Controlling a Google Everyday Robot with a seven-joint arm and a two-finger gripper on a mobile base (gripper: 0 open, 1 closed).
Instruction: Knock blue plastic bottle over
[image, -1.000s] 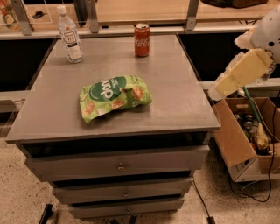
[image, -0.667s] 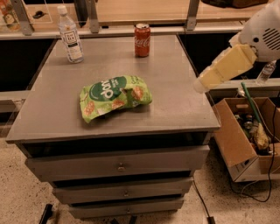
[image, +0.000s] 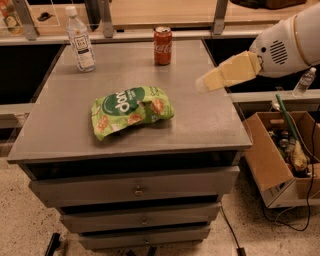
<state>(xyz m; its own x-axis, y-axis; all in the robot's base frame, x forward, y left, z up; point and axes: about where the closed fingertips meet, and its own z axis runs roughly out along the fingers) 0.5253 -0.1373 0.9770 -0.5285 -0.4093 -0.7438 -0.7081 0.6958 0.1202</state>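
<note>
The blue plastic bottle (image: 80, 40) stands upright at the far left corner of the grey cabinet top (image: 60, 125). It is clear and slim, with a white cap and a white-and-blue label. My gripper (image: 212, 80) is the cream-coloured end of the white arm (image: 287, 42). It hovers above the right part of the cabinet top, right of the red cola can (image: 162, 46), and is far from the bottle. It holds nothing that I can see.
A green snack bag (image: 131, 111) lies in the middle of the top. A rail with posts (image: 220, 17) runs behind the cabinet. An open cardboard box (image: 280, 155) with clutter sits on the floor at the right. A small clear bottle (image: 304, 82) stands beyond it.
The arm has swung left from beside the cabinet's right edge to over its top, and the gripper is now closer to the can. The bottle, can and bag have not moved.
</note>
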